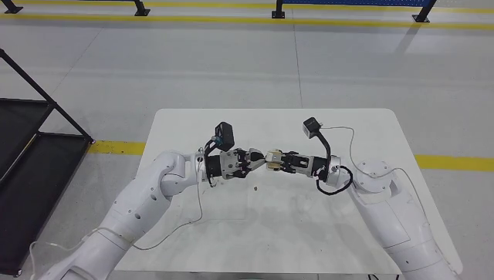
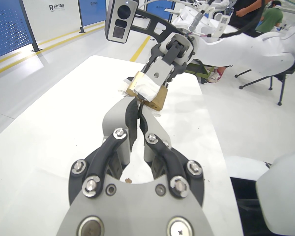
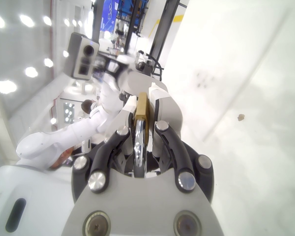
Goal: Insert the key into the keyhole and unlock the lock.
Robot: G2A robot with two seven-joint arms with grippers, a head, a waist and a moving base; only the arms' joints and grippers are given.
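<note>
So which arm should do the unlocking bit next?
Left, probably. The left pincer is pinched shut on the thin key, right at the end of the brass lock, so it can push and twist. The right pincer is busy gripping the lock above the table.

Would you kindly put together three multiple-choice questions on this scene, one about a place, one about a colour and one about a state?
1. Where is the padlock?
A. Lying on the table
B. Clamped in the right gripper, off the table
C. On the floor

2. What colour is the padlock's body?
A. Brass yellow
B. Red
C. Black

3. How are the left gripper's fingers?
A. Spread wide
B. Closed on the key, tips at the padlock
C. Closed, far from the padlock

Answers:
1 B: the right wrist view shows it between that gripper's fingers.
2 A: it looks brass in both wrist views.
3 B: the left wrist view shows the dark pads pressed together.
</note>
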